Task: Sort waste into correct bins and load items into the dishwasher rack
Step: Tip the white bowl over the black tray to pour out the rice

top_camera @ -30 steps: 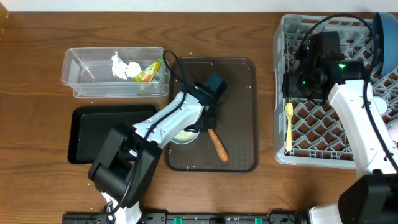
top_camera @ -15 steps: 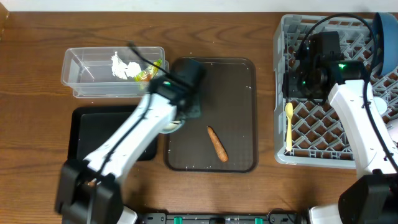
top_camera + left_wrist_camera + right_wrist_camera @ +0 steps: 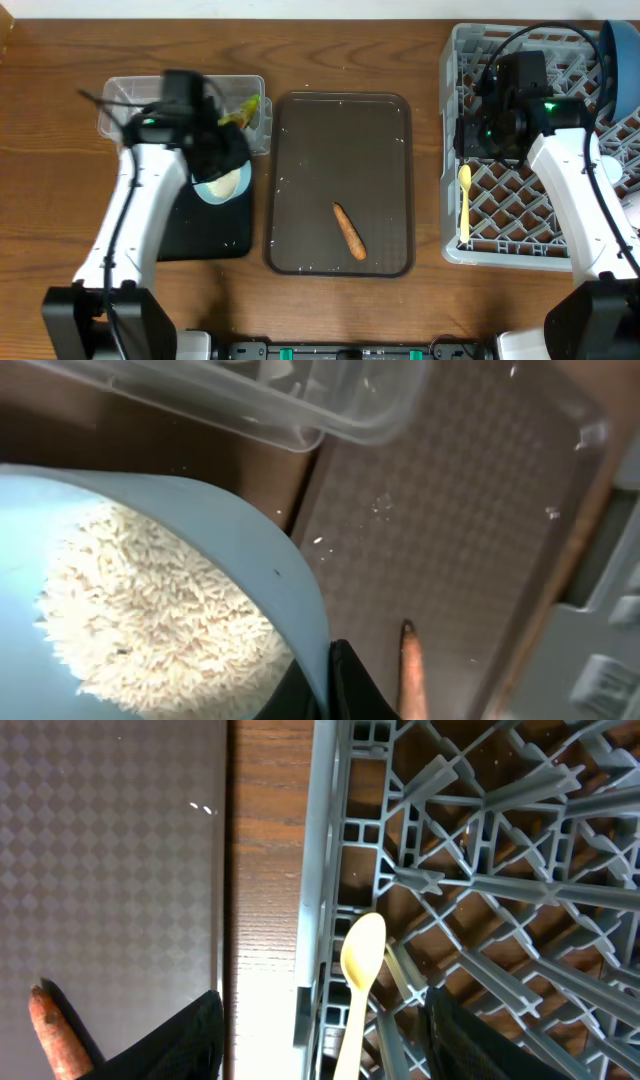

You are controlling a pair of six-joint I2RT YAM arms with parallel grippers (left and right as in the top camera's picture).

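Light-blue cup [image 3: 222, 184], white rice [image 3: 150, 610] heaped inside, is hanging over the upper right part of the black tray [image 3: 200, 236], just in front of the clear tub [image 3: 120, 112]. The left gripper [image 3: 226, 165] is pinching the cup's rim: in the left wrist view a dark finger [image 3: 345, 682] is pressing against the cup's outer wall, with the rice on the other side of that wall.

Yellow-green wrapper [image 3: 241, 112] is lying in the tub's right end. Orange carrot stick [image 3: 349, 230] is lying alone on the brown tray [image 3: 340, 130], well apart from both grippers.

Pale yellow spoon [image 3: 360, 970] is resting in the grey rack [image 3: 455, 150] by its left wall. The right gripper [image 3: 325, 1045] is hovering above it with fingers [image 3: 185, 1040] spread wide and holding nothing; the spoon's handle is running between them. Dark-blue bowl [image 3: 623, 65] is standing at the rack's far right corner.
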